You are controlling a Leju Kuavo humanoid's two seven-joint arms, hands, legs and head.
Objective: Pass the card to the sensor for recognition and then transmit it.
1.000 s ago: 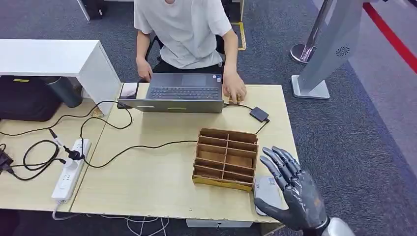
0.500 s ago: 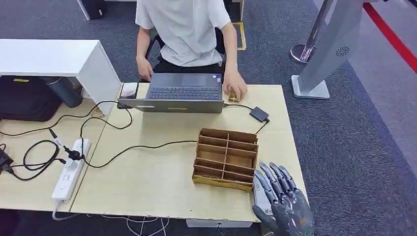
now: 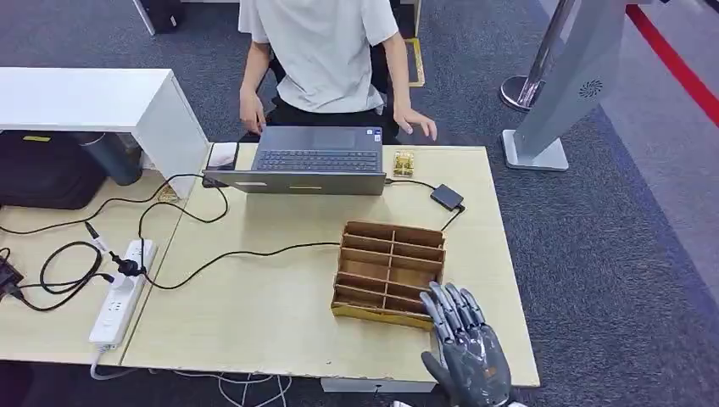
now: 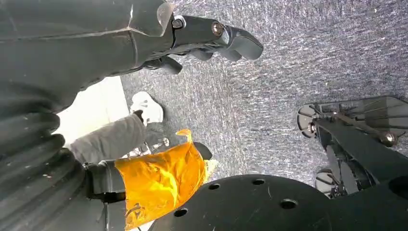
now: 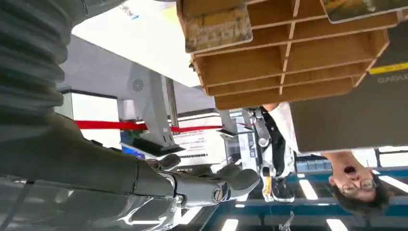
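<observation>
Covering: the dark many-fingered right hand (image 3: 465, 356) sits over the near right corner of the pale wooden table (image 3: 271, 314), palm down.
Right hand's fingers: stretched out side by side, tips pointing away from the robot, just beside the near edge of the brown cardboard divider box (image 3: 390, 271). In the wrist view the same hand (image 5: 211, 187) shows thumb and fingers extended, nothing gripped between them.
Card: hidden. Can't tell where it lies, which way it points or how its long axis runs.
Left hand: the left hand (image 4: 211, 36) hangs over grey carpet, fingers loosely bent, nothing in them.
Far side: a person in a white T-shirt (image 3: 322, 51) sits behind the open grey laptop (image 3: 309, 165), both hands off the table.
Left of table: a white power strip (image 3: 123, 292) with black cables.
</observation>
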